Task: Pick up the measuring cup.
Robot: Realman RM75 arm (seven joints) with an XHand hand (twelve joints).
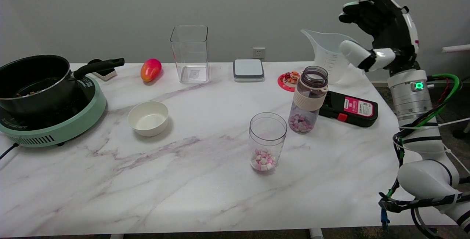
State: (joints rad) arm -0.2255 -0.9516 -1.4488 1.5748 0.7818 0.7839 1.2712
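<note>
The measuring cup point(325, 53) is a clear plastic jug with a spout pointing left. It stands upright at the table's far right, near the back edge. My right hand point(383, 29) hovers just right of it, raised above the table, fingers apart and curved toward the cup. The white thumb point(354, 53) overlaps the cup's right side. I cannot tell whether it touches. Nothing is held in the hand.
A purple-tinted bottle point(308, 99) with candies and a black device point(349, 110) sit just in front of the cup. A red coaster point(288, 79), a scale point(248, 70), a square clear container point(190, 53), a candy jar point(267, 141), a white bowl point(148, 118), a mango point(150, 69) and a pot point(35, 83) on a green cooker point(55, 125) lie leftward.
</note>
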